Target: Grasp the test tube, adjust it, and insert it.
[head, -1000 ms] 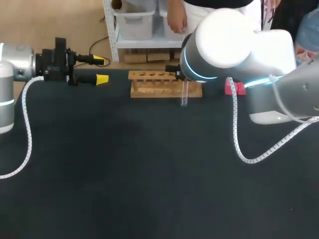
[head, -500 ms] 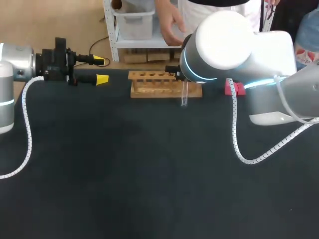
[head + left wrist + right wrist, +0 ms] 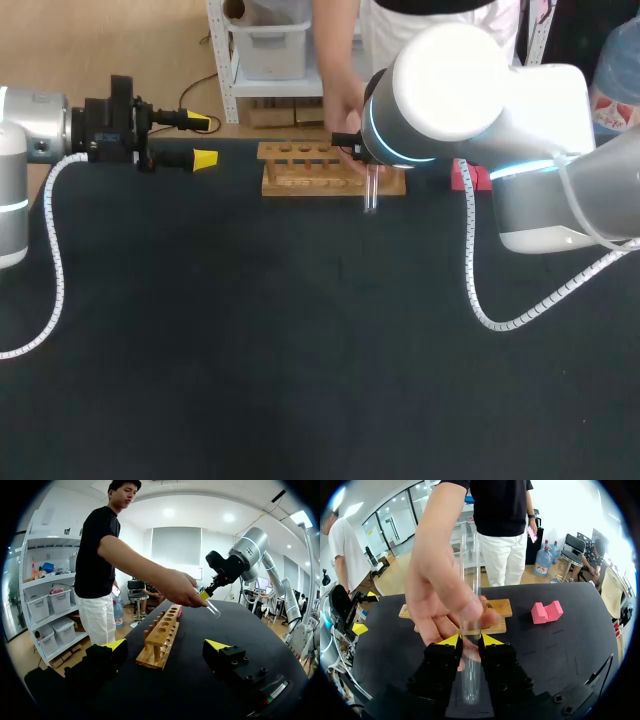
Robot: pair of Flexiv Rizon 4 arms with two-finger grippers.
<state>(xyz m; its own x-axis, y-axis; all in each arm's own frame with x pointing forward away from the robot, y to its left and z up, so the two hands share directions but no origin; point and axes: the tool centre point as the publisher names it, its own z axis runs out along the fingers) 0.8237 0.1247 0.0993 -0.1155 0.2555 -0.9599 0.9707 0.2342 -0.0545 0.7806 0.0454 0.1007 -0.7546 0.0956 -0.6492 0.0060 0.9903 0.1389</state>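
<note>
A clear glass test tube (image 3: 470, 680) is held at a slant between the yellow tips of my right gripper (image 3: 470, 639), which is shut on it. A person's hand (image 3: 442, 597) reaches over the table and holds the tube just above the fingers. From the head view the tube (image 3: 370, 192) hangs in front of the right end of the wooden rack (image 3: 305, 168), and my right arm's big joint hides most of the gripper. My left gripper (image 3: 203, 140) stays open and empty to the left of the rack (image 3: 161, 634). The left wrist view shows the tube (image 3: 213, 609) slanting out of the hand (image 3: 175, 587).
A pink block (image 3: 471, 177) (image 3: 546, 612) lies to the right of the rack, also seen from the right wrist. The black table (image 3: 300, 350) stretches wide in front of the rack. White coiled cables trail from both arms.
The person's hand has come down from the shelf behind the table to the tube at my right gripper. Both arms and the tube have stayed where they were.
</note>
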